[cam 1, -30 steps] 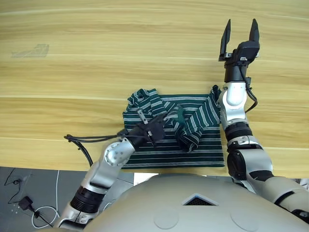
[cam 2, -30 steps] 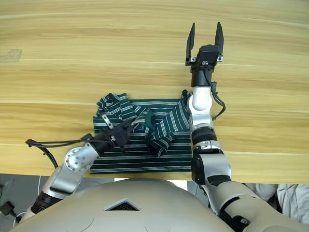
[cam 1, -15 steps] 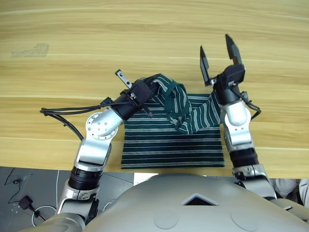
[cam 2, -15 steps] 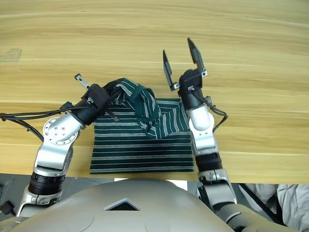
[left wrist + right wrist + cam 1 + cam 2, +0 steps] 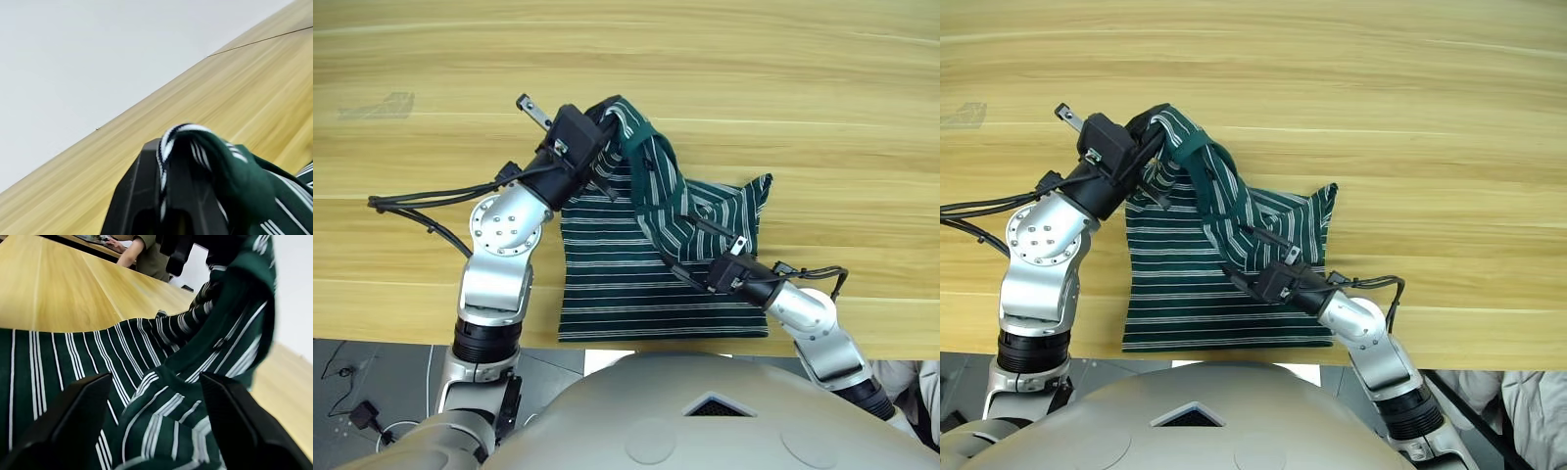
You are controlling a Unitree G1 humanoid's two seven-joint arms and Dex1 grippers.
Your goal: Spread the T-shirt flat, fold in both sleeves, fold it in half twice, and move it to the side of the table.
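The dark green T-shirt with white stripes lies near the front edge of the wooden table. One bunched part of it is lifted into a hanging fold. My left gripper is shut on the top of that fold, above the shirt's far left corner; in the left wrist view the striped fabric wraps over its dark finger. My right gripper lies low over the shirt's right half, pointing left, open, with the hanging fold between its spread fingers.
Black cables trail from my left arm over the table's front left. The table's front edge runs just below the shirt. Bare wood stretches beyond and to both sides of the shirt.
My left gripper has carried the bunched fabric up and farther from me. My right arm has swung down from its raised pose to lie low over the shirt, fingers around the hanging fold.
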